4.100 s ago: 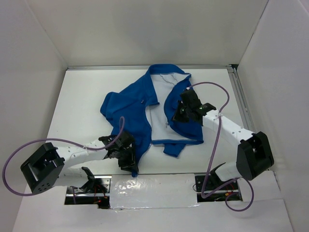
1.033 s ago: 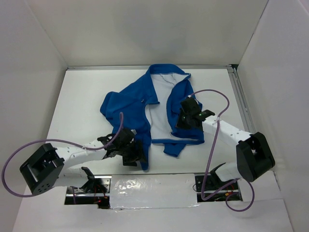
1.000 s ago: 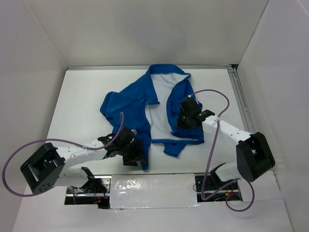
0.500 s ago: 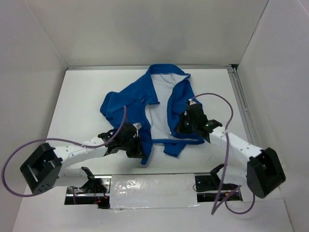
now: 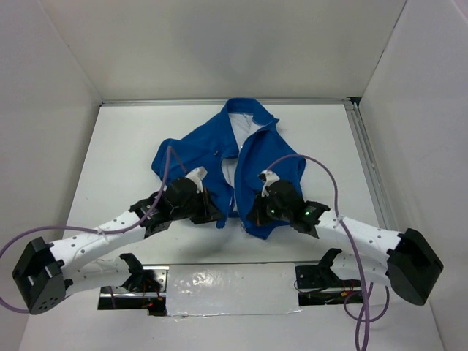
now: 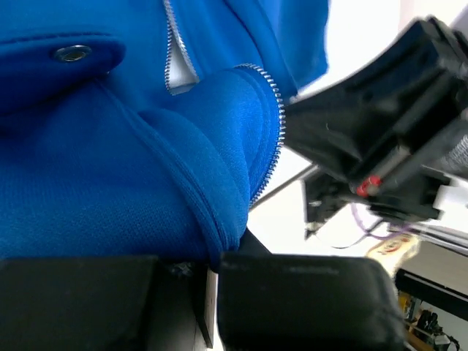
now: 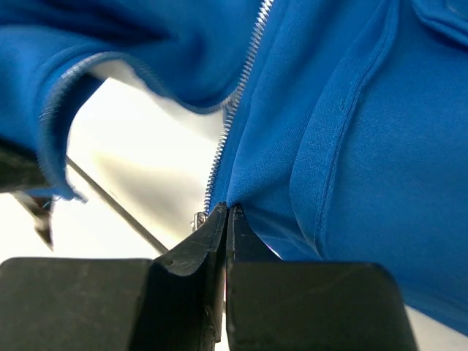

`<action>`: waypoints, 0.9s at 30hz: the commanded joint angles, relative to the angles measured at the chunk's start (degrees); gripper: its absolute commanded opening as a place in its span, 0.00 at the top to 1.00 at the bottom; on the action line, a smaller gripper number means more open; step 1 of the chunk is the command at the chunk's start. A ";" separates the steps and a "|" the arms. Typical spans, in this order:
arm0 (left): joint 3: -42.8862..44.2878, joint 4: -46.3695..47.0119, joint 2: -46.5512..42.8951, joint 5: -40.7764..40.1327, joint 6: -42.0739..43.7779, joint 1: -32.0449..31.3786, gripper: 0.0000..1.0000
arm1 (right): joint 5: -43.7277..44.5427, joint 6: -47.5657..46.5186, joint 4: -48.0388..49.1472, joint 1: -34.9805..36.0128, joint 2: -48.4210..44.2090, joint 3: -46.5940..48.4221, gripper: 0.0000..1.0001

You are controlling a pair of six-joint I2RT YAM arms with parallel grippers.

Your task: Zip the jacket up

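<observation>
Fabric this soft sags and slips, so hold it at the hem beside the zipper [image 7: 241,80]; your left hand [image 6: 208,267] and right hand [image 7: 228,212] are each clamped there, with the jacket [image 5: 197,142] lying mid-bench [image 5: 117,146].

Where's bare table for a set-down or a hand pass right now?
Free: the table left of the jacket, out to the left wall, and the far-right patch between the jacket and the rail. Crowded: near centre, where the left end effector and right end effector both pinch the jacket's hem.
</observation>
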 commanded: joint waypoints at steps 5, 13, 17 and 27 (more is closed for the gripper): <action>-8.06 7.81 9.63 4.98 -3.50 -0.48 1.00 | 3.00 2.55 2.37 5.27 10.80 1.95 1.00; -9.56 10.02 10.70 3.32 -4.03 -2.32 1.00 | -0.77 0.18 0.79 5.63 19.16 7.49 0.71; -9.82 10.54 11.22 2.79 -3.59 -2.50 1.00 | -5.51 0.97 2.28 5.63 19.25 6.17 0.56; -9.38 9.31 12.10 2.17 -4.11 -2.85 1.00 | 1.83 5.88 -1.21 7.73 23.81 9.15 0.44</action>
